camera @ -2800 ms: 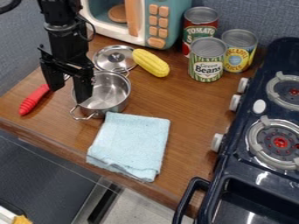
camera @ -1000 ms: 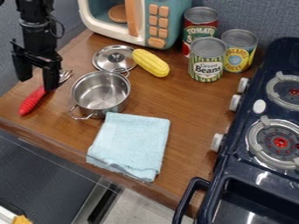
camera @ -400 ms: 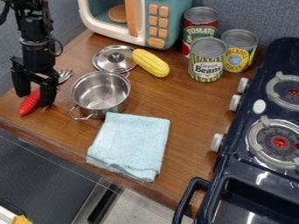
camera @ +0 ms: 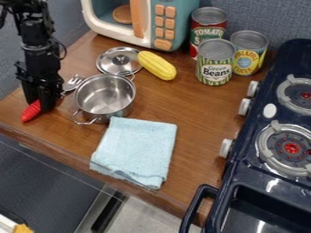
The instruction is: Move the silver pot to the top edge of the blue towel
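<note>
- The silver pot [camera: 105,98] stands upright on the wooden bench [camera: 197,118]. It has two small handles, one at 7 o'clock and one at 1 o'clock.
- The blue towel [camera: 137,152] lies flat and folded at 5 o'clock from the pot. The pot is right by its top left corner, and I can't tell if they touch.
- The black gripper [camera: 39,106] points down at 9 o'clock from the pot, a little way apart from it. Its fingers are squeezed on the red handle of a fork [camera: 32,111], not on the pot.
- The fork lies on the bench. Its shiny prongs point to 1 o'clock, close to the pot's side.
- A round lid [camera: 112,63] sits just past 12 o'clock from the pot, with its black knob [camera: 121,59] up.
- Yellow corn [camera: 157,66] lies right beside the lid, at 2 o'clock from the pot.
- Three cans [camera: 214,66] stand in a bunch, also near 2 o'clock but farther off.
- A toy microwave [camera: 171,27] is at 1 o'clock.
- The dark blue stove [camera: 270,182] is on the 3 to 4 o'clock side.
</note>
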